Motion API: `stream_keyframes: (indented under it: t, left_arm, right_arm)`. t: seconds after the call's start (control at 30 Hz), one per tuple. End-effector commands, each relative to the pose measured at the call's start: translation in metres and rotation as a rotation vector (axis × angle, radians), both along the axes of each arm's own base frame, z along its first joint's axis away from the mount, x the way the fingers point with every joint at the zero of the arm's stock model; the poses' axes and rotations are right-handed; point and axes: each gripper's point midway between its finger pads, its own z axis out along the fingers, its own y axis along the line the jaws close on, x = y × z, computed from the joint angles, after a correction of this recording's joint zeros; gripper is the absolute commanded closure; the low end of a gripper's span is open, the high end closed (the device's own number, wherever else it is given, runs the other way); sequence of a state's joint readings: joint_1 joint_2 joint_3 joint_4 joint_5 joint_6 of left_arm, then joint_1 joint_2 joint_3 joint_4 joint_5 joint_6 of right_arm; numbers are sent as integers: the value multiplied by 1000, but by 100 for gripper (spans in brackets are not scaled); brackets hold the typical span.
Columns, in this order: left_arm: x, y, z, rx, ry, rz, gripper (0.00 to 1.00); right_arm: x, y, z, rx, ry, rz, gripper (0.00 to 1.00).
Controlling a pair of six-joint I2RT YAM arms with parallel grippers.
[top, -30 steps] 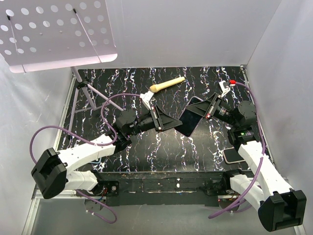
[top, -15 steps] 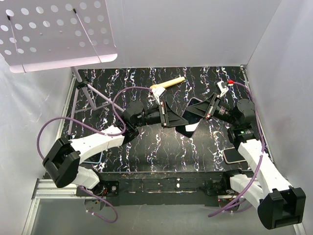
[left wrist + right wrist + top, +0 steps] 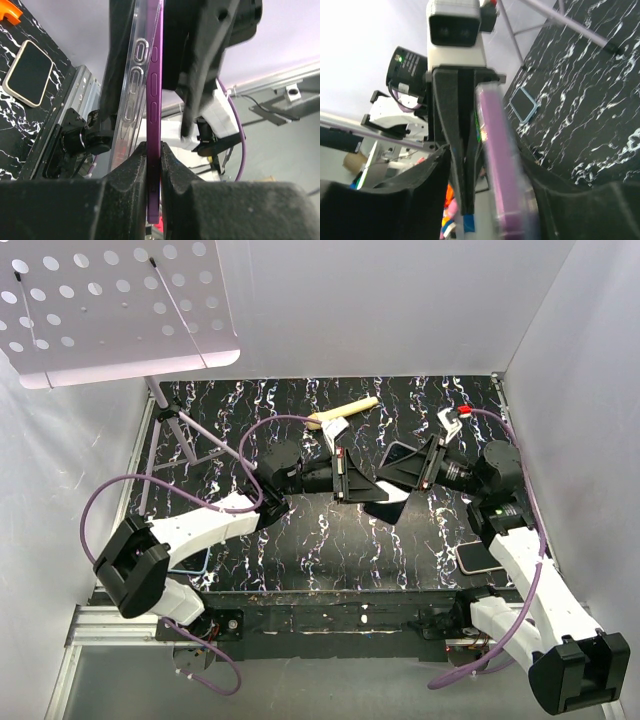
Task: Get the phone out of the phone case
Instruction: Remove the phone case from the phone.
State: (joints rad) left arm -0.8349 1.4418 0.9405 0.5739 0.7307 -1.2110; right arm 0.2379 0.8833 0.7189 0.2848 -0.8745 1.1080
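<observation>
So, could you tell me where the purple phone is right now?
Left wrist view: the purple phone stands edge-on at centre, pinched by the left gripper, with the clear case against its left side.

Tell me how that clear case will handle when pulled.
The case looks thin and see-through, so it's likely bendy and light. Its glossy skin may slip against the phone the left tool pinches.

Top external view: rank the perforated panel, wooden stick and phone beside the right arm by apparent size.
1. Panel, though it is likely nearer the camera.
2-3. Stick and phone: too alike to rank; the arm hides part of the phone.
</observation>
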Motion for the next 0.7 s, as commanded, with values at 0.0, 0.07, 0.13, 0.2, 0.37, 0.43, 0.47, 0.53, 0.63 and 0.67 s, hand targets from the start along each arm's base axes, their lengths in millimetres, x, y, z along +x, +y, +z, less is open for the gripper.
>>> stream_keyframes:
  t: [0.0, 0.07, 0.13, 0.2, 0.37, 0.43, 0.47, 0.53, 0.63, 0.67]
  left_arm:
    - [18, 11, 47, -105, 14, 143, 100]
    - [29, 21, 48, -137, 65, 193, 100]
    - [38, 30, 49, -165, 105, 236, 100]
    - [43, 38, 51, -180, 123, 268, 100]
    - [55, 56, 55, -197, 139, 339, 100]
    - [59, 62, 55, -206, 154, 363, 100]
    - [59, 63, 56, -215, 163, 368, 100]
    - [59, 65, 60, -235, 172, 360, 100]
    - [57, 63, 61, -241, 173, 332, 100]
    - [57, 63, 61, -243, 176, 332, 100]
  right_arm:
    - [-22, 6, 6, -28, -33, 83, 36]
    - [-20, 4, 6, -28, -25, 69, 26]
    - [-18, 2, 4, -31, -17, 52, 22]
    - [-14, -1, -1, -34, 1, 28, 21]
    - [-13, -8, -6, 12, 9, -25, 21]
    - [-11, -9, -12, 19, 22, -40, 24]
    - [-10, -9, -16, 20, 29, -46, 28]
    - [-7, -9, -22, 18, 40, -53, 54]
    - [-6, -8, -20, -37, 12, -55, 66]
    - [-7, -7, -16, -47, -2, -56, 66]
